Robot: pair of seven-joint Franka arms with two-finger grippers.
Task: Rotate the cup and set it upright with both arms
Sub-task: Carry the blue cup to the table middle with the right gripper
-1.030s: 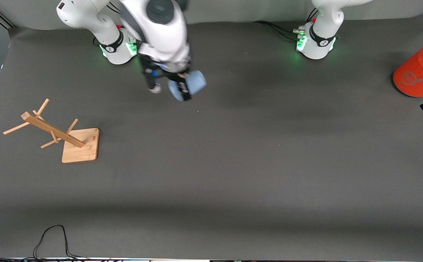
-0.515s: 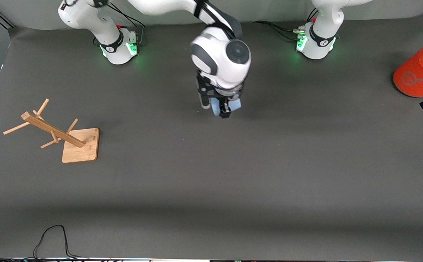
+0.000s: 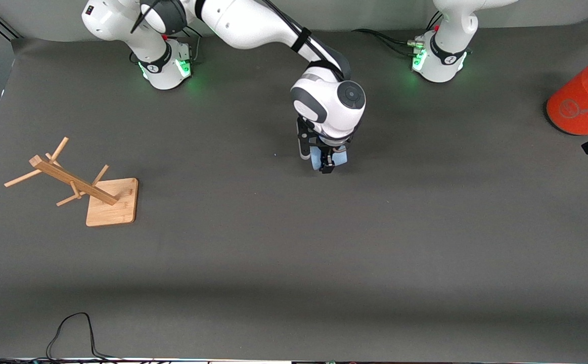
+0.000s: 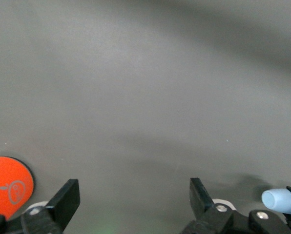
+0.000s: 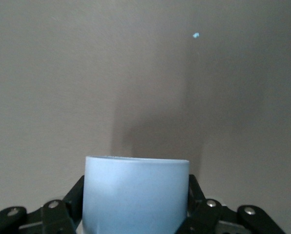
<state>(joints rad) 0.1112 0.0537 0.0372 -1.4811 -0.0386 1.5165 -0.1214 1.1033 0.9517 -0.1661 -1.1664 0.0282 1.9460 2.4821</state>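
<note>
I am seeing the right gripper (image 3: 327,163) holding the cup (image 3: 330,156) over the middle of the table (image 3: 294,242), its fingers (image 5: 70,202) clamped on the cup's sides. I cannot tell what, if anything, is inside it. The left gripper (image 4: 133,200) is waiting by the orange cylinder (image 3: 584,101), jaws spread wide and gripping nothing. A wooden rack (image 3: 79,184) is sitting toward the right arm's end.

The dark grey table (image 3: 294,242) carries a wooden rack (image 3: 79,184) toward the right arm's end, well apart from the right gripper (image 3: 327,161), and 1 orange cylinder (image 3: 584,101) at the left arm's end.
</note>
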